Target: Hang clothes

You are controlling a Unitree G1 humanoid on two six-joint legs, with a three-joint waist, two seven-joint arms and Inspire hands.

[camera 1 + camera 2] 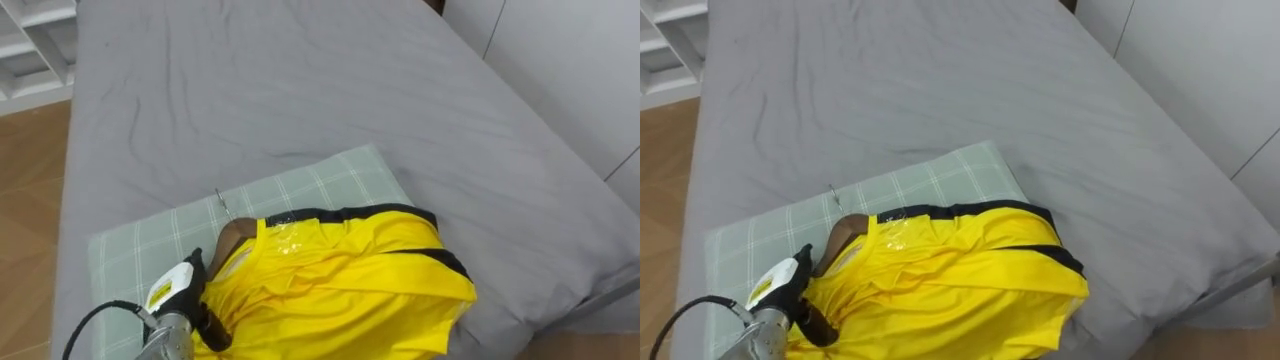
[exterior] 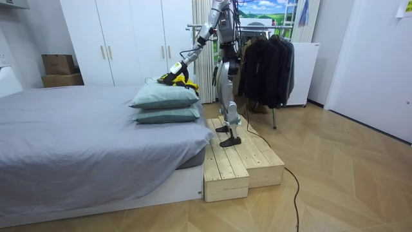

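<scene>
A yellow synthetic jersey with black trim [image 1: 340, 280] lay on a green checked fabric pillow [image 1: 300, 190]. That pillow was stacked on a second soft pillow [image 2: 167, 116] at the near end of the grey-sheeted bed [image 1: 300, 80]. The left hand [image 1: 180, 285] was at the jersey's left, collar edge. The robot stood on a stepped pale wooden platform [image 2: 238, 161] beside the bed, with a metal rack of dark clothes [image 2: 267, 58] behind it.

One yellow shirt [image 1: 340, 275], two stacked pillows [image 2: 164, 96], one bed [image 1: 300, 80], two cardboard boxes [image 2: 58, 64]
</scene>
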